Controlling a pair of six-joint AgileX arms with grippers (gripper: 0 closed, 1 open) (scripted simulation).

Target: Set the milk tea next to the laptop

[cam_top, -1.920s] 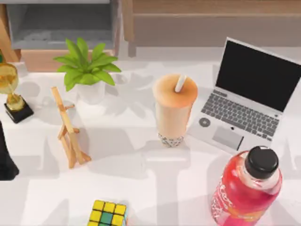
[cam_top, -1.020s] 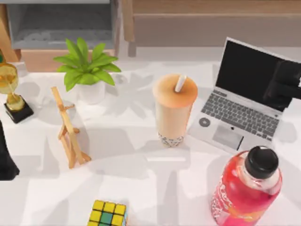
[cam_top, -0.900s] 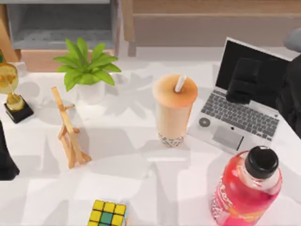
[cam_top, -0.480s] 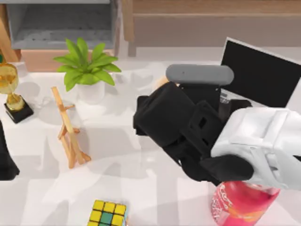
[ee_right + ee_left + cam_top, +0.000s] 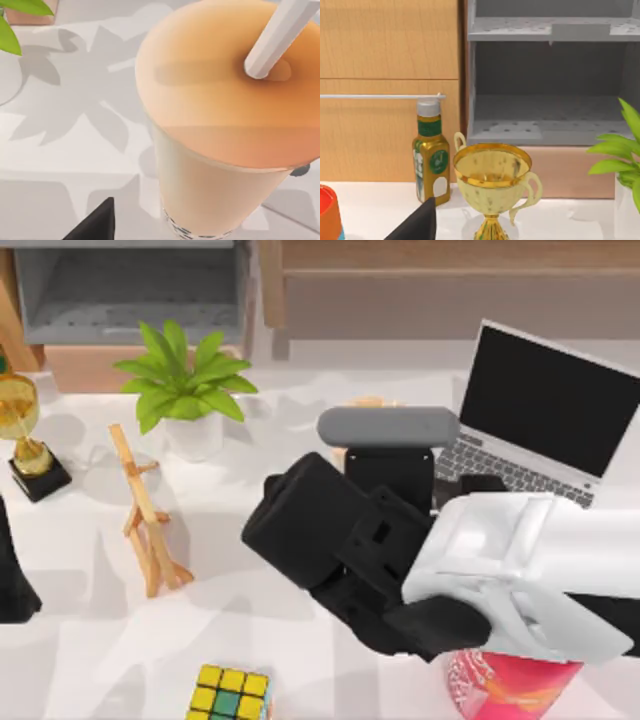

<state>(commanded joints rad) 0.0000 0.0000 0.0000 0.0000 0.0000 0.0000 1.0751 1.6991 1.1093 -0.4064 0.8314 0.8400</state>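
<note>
1. Our right arm reaches in from the right side of the table (image 5: pixel 90 660) and hangs over its middle; its black wrist and grey camera bar cover the milk tea (image 5: pixel 220 130) from above, so only a sliver of peach lid peeps out behind the bar.
2. We cannot tell how our right jaws stand: in the right wrist view just one dark fingertip (image 5: pixel 95 222) shows at the frame's edge, apart from the cup.
3. In that same view the milk tea sits close below our right jaws, upright on the table, its peach lid broad in view, the white straw (image 5: pixel 280 35) rising through it and a few dark pearls visible at the cup's foot.
4. The laptop (image 5: pixel 545 410) lies open beyond our right jaws towards the table's right rear, its black screen up and part of its grey keyboard hidden under our arm.
5. The pink-red bottle (image 5: pixel 505 685) stands under our right arm's white shell, nearer the front edge than the jaws.
6. Off to the left of our right jaws stand the potted plant (image 5: pixel 185 380) and the wooden easel (image 5: pixel 145 515); the colour cube (image 5: pixel 232 692) sits at the front.
7. Our left arm is parked at the table's left edge, near the gold trophy (image 5: pixel 492 185); one dark fingertip shows in its wrist view, and we cannot tell how those jaws stand.
8. Behind the trophy a green-labelled bottle (image 5: pixel 431 157) stands against the wooden cabinet.
</note>
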